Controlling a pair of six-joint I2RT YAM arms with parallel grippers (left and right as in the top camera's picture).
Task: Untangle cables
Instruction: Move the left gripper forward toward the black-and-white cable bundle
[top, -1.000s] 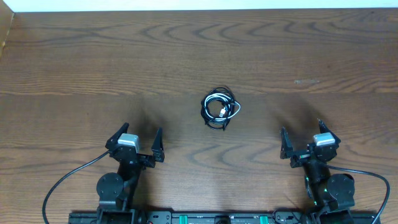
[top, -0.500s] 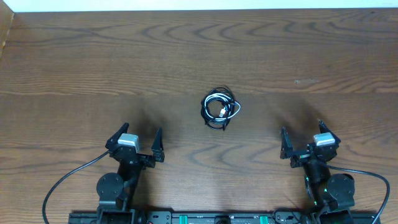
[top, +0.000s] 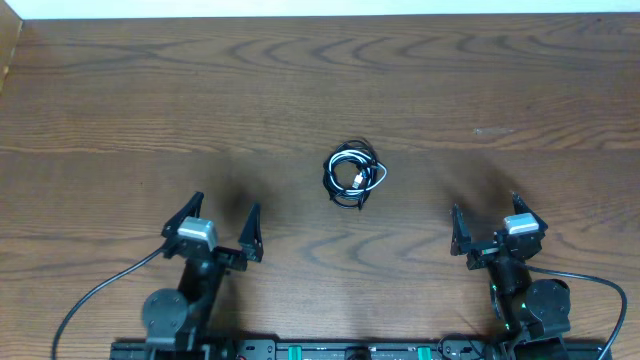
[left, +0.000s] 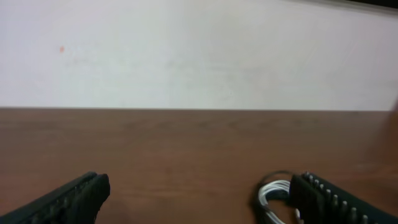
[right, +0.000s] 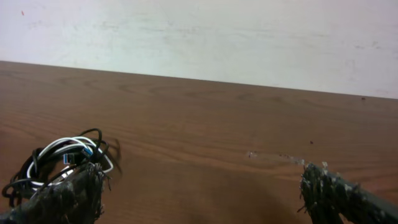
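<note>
The cables (top: 354, 176) lie in one small tangled coil at the middle of the table, black cords looped around a white one. The coil also shows at the lower right of the left wrist view (left: 276, 194) and at the lower left of the right wrist view (right: 61, 160). My left gripper (top: 220, 222) is open and empty, near the front edge, left of and nearer than the coil. My right gripper (top: 488, 218) is open and empty, at the front right, apart from the coil.
The brown wooden table (top: 150, 110) stretches to a white wall (right: 199, 37) at the back. A pale smudge (top: 492, 131) marks the wood right of the coil. Thick black arm wires (top: 100, 290) trail at the front edge.
The left arm has risen slightly, its gripper still open. The right arm and the coil have not moved.
</note>
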